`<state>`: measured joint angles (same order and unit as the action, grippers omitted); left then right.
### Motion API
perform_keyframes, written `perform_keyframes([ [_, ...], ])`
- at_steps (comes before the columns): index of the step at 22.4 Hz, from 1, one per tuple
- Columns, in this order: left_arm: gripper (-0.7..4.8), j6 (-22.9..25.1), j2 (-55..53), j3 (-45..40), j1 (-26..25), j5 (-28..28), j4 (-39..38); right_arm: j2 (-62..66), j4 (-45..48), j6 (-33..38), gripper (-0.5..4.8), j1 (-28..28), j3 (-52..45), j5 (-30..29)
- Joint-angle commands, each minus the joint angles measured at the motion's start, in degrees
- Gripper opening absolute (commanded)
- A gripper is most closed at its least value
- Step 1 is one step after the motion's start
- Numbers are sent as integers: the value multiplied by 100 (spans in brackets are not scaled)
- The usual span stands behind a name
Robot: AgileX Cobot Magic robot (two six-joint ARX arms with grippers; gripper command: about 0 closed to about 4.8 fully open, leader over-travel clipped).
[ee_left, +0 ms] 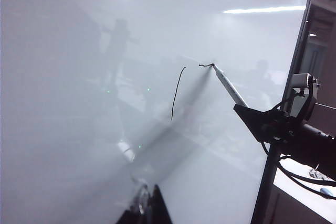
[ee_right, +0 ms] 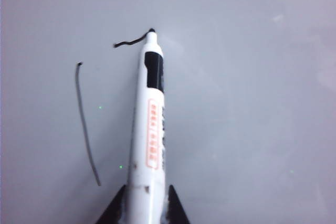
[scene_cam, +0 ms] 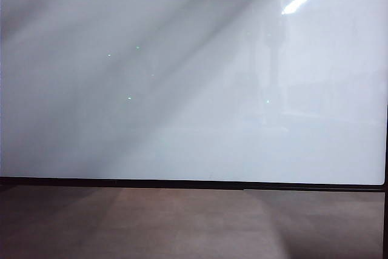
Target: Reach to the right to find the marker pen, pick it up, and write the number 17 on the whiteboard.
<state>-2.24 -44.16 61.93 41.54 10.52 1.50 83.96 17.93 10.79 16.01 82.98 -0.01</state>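
The whiteboard [scene_cam: 182,89] fills the exterior view, and neither gripper shows there. In the right wrist view my right gripper [ee_right: 146,192] is shut on the white marker pen [ee_right: 149,129], which has a black collar and a red label. The pen's black tip [ee_right: 151,31] touches the whiteboard [ee_right: 252,103] at the end of a short wavy stroke [ee_right: 128,41]. A long, near-straight stroke [ee_right: 86,124] lies beside it. The left wrist view shows the same pen [ee_left: 229,86], my right gripper [ee_left: 247,115] and both strokes [ee_left: 177,93]. My left gripper [ee_left: 149,198] is shut and empty, held well back from the board.
A thin black frame [scene_cam: 194,183] runs along the board's lower edge, with a brown matte surface [scene_cam: 194,222] below it. In the left wrist view the board's black side frame [ee_left: 296,66] stands just behind the right arm, and cables [ee_left: 294,179] hang beside it.
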Motion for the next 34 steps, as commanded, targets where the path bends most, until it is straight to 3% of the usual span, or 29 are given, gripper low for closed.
perform_keyframes([
  [1, -5, 9, 9, 9, 9, -20, 77, -4, -61, 11, -2, -74, 11, 155],
  [11, -5, 9, 7, 9, 9, -20, 77, -4, -321, 81, -2, -258, -20, 133],
  [24, -5, 9, 4, 9, 9, -22, 79, -4, -162, 352, -2, -116, -1290, 116],
  [34, -5, 9, 2, 9, 9, -24, 81, -278, -184, 422, -2, -81, -1473, 7],
])
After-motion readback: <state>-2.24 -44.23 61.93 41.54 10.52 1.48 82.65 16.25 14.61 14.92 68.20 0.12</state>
